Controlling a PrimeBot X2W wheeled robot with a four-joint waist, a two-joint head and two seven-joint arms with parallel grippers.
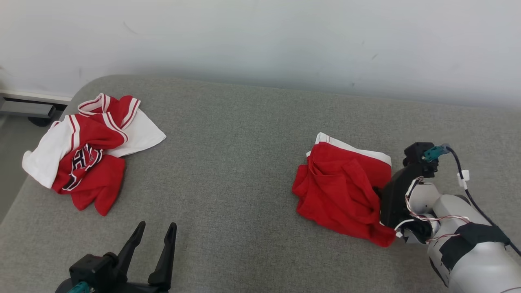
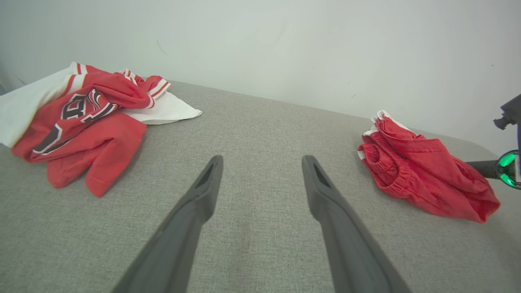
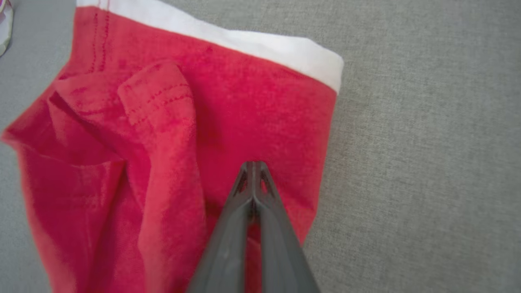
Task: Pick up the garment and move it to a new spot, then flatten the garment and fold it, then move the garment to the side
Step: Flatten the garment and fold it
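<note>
We see two garments lying loose on the grey fabric-covered bench (image 1: 236, 162). The red garment (image 1: 344, 191), the one being worked on, sits crumpled on the robot's right side. Its white band (image 3: 244, 44) faces the pale wall (image 1: 260, 36). A red-and-white jersey (image 1: 87, 154) with a dark crest lies bunched on the left side, well apart from it.

The far edge of the bench runs along the wall and curves round at the far-left corner, just behind the jersey. From there the left edge slants down toward us, and the white part of the jersey comes close to it. Between the two garments we find a broad bare stretch of grey cloth. More bare cloth lies in front of both.

The right gripper (image 3: 253, 166) is closed, finger against finger, and its tips lie on the red garment near the edge on the arm's side. A sliver of red shows in the slit between the fingers further back. We cannot tell whether a fold is actually pinched. In the head view the garment lies slumped on the bench beside the pale forearm.

The left gripper (image 1: 157, 226) stands wide apart over bare bench at the near-left. It holds nothing and touches neither garment.
</note>
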